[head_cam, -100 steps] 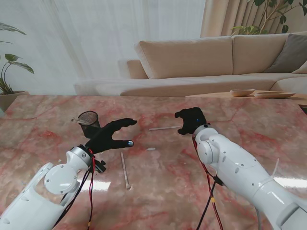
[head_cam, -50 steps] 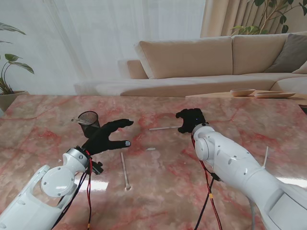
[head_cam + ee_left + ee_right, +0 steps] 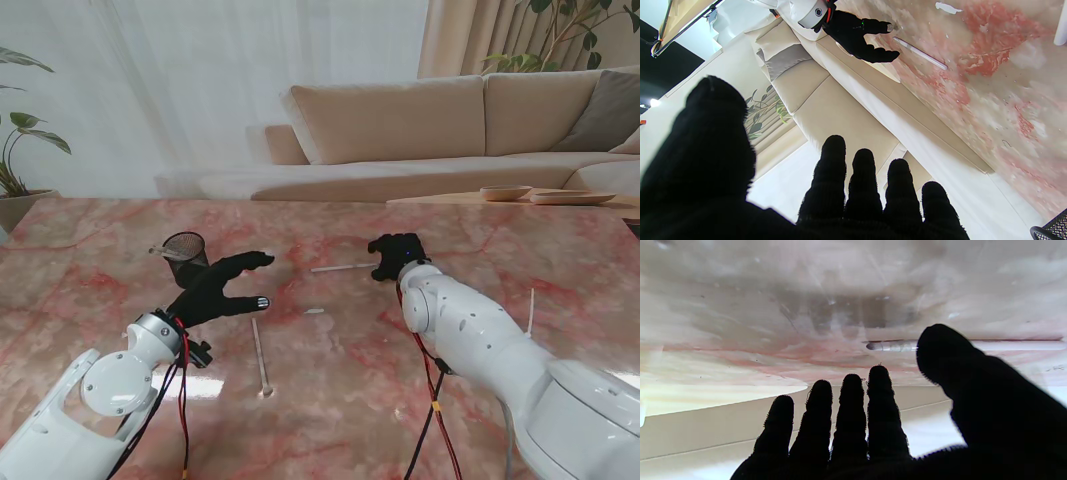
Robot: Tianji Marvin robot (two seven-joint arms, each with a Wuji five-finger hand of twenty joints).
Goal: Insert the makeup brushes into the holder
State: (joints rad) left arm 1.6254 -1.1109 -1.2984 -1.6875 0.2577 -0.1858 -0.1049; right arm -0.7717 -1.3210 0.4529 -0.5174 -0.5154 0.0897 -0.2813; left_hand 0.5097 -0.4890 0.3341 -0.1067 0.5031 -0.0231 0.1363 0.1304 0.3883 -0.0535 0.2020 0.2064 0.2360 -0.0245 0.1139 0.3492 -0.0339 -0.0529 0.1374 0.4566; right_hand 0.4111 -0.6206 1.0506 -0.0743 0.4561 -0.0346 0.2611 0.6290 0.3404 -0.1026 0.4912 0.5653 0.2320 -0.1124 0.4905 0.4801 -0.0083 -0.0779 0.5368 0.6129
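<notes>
Pink marbled counter [image 3: 330,400] fronts a beige sofa [image 3: 400,125] and white curtains; black mesh holder [image 3: 185,252] stands upright toward the left; left hand [image 3: 222,285] hovers just right of the holder, fingers spread, gripping nothing; one white brush [image 3: 261,355] lies flat right of the holder and nearer to me; a second white brush [image 3: 340,267] lies well right of the holder; right hand [image 3: 397,255] sits at that brush's right end, fingers apart, empty; contact cannot be confirmed.
</notes>
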